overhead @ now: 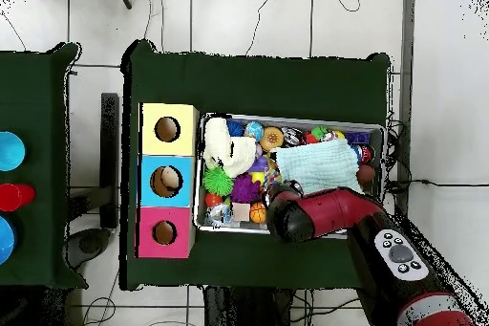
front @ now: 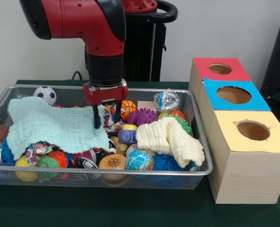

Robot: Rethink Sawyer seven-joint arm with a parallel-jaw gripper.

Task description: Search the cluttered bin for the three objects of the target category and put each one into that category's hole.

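I saw the arm point(overhead: 334, 215) reach from five o'clock over the wire bin point(overhead: 291, 119). Its mint cloth point(overhead: 323, 164) lay at three o'clock, the cream cloth point(overhead: 222, 143) at nine. Three boxes point(overhead: 168, 180) stood alongside at nine o'clock.

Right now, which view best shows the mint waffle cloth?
The front view: the mint waffle cloth lies draped over toys in the wire bin. Overhead, the cloth shows as a pale patch partly under the arm.

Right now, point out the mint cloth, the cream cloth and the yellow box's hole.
mint waffle cloth point(front: 50, 124), front view, middle of its top.
cream waffle cloth point(front: 170, 137), front view, centre fold.
yellow box's hole point(front: 253, 130), front view, inside the opening.
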